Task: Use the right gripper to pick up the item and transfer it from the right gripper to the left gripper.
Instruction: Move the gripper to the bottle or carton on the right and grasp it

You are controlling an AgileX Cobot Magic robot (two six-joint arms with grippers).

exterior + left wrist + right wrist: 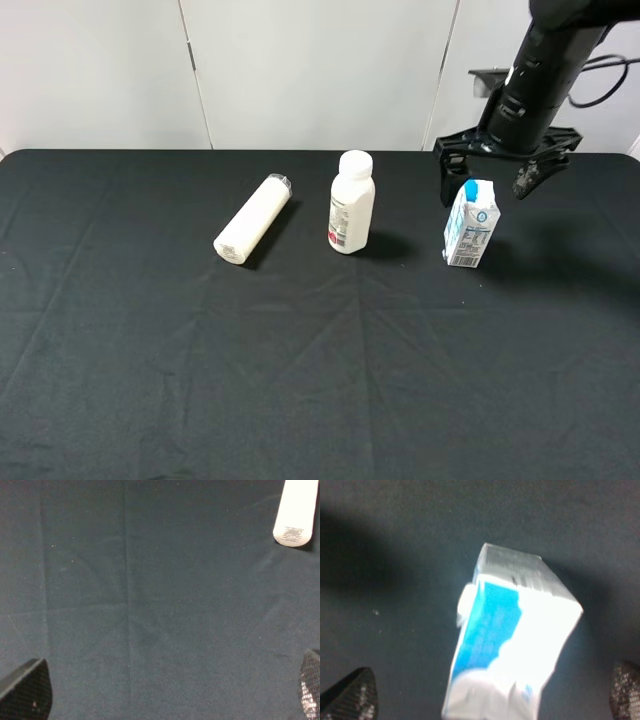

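Observation:
The item, a small white carton point(471, 225) with a light-blue top and a nutrition label, stands upright on the black table at the right. My right gripper point(486, 189) hangs open just above and behind it, jaws spread to either side of its top. The right wrist view looks down on the carton's point(507, 640) blue top between the two fingertips point(350, 695), with no contact. My left gripper point(165, 692) is open and empty over bare cloth; only its fingertips point(27, 695) show. The left arm is out of the exterior high view.
A white capped bottle point(351, 203) stands at the table's middle. A white cylindrical tube-like bottle point(253, 217) lies on its side to its left, and its end shows in the left wrist view point(296, 512). A black cloth point(300, 380) covers the table.

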